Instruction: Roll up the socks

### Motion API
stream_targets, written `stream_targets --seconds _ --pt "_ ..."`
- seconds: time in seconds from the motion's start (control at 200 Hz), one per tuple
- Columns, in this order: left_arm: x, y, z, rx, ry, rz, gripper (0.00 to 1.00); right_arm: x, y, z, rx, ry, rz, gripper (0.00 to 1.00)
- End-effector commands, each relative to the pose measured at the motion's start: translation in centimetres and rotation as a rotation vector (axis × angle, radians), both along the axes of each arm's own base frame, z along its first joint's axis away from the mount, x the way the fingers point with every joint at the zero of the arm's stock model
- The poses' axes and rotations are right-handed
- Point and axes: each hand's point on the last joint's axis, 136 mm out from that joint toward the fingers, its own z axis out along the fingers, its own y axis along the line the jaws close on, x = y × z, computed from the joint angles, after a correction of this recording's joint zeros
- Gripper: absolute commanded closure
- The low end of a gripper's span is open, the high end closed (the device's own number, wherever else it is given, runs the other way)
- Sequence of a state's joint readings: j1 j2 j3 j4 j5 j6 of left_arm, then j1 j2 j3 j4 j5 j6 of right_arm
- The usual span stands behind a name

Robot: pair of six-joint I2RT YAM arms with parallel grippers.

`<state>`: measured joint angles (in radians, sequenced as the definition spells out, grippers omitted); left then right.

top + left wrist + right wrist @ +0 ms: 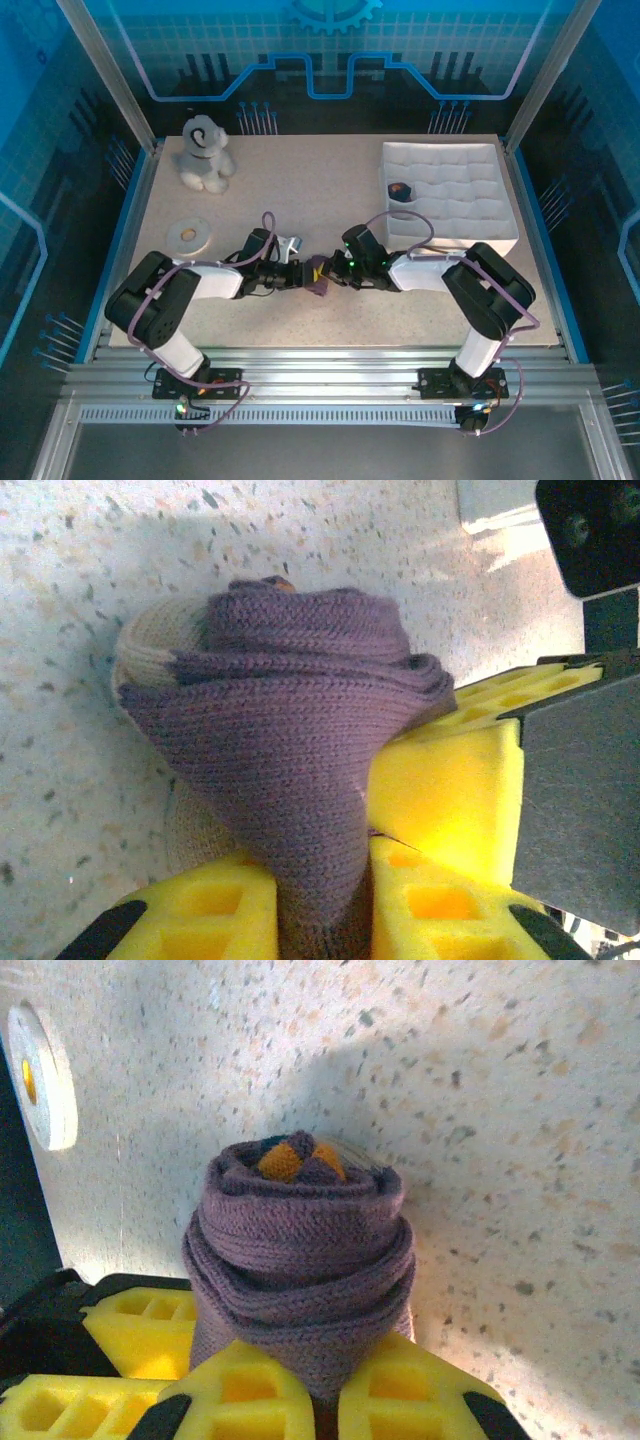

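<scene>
The socks (318, 286) form one tight dark purple roll (300, 1250) at mid-table, with an orange patch at its core (285, 1158). My right gripper (325, 1385) is shut on the roll's near end, its yellow fingers (240, 1390) pinching the fabric; it reaches in from the right (336, 274). My left gripper (320, 885) comes from the left (302, 273). Its yellow fingers (200, 910) stand a little apart, and the roll's tapered end (300, 730) lies between them with a thin dark gap on the right side. A beige cuff edge (150, 655) shows behind the roll.
A grey-white plush dog (205, 155) sits at the back left. A flat white ring disc (189, 234) (45, 1080) lies left of the arms. A white padded tray (460, 190) at the back right holds a small dark and orange item (400, 191).
</scene>
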<state>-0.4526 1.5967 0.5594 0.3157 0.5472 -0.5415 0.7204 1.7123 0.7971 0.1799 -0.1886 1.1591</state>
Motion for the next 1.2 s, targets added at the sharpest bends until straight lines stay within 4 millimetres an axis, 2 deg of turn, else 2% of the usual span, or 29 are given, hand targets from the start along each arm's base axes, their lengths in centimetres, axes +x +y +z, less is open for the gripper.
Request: stream_targets --seconds 0.0,0.145,0.355,0.495,0.64,0.806,0.901,1.026,1.196 --pt "-3.7 -0.5 0.9 -0.024 0.029 -0.148 0.77 0.2 -1.4 -0.4 -0.099 -0.058 0.021 1.0" --pt "-3.7 0.7 2.5 -0.023 -0.006 -0.14 0.75 0.6 -1.5 0.9 -0.105 -0.122 0.043 1.0" --pt "-3.9 2.7 4.4 -0.02 -0.059 -0.116 0.73 1.1 -1.3 1.7 -0.102 -0.157 0.067 1.0" --pt "-3.8 3.3 4.3 -0.027 -0.055 -0.087 0.72 1.0 -1.7 0.7 -0.119 -0.112 0.053 1.0" --pt "-3.0 2.9 3.6 -0.056 -0.018 -0.058 0.72 0.4 -2.5 -1.3 -0.129 -0.033 0.026 1.0" --pt "-1.6 1.9 3.0 -0.093 0.016 -0.018 0.74 -0.2 -3.2 -2.6 -0.188 0.026 0.031 1.0" --pt "-1.1 0.9 3.0 -0.09 0.018 -0.027 0.74 -0.5 -3.5 -3.3 -0.218 0.049 0.035 0.96" --pt "-0.6 0.0 3.1 -0.095 0.018 -0.022 0.73 -0.8 -3.6 -3.6 -0.23 0.06 0.036 0.94" --pt "0.1 -0.3 2.8 -0.086 0.027 0.0 0.69 -0.8 -3.6 -3.5 -0.236 0.058 0.036 0.93"
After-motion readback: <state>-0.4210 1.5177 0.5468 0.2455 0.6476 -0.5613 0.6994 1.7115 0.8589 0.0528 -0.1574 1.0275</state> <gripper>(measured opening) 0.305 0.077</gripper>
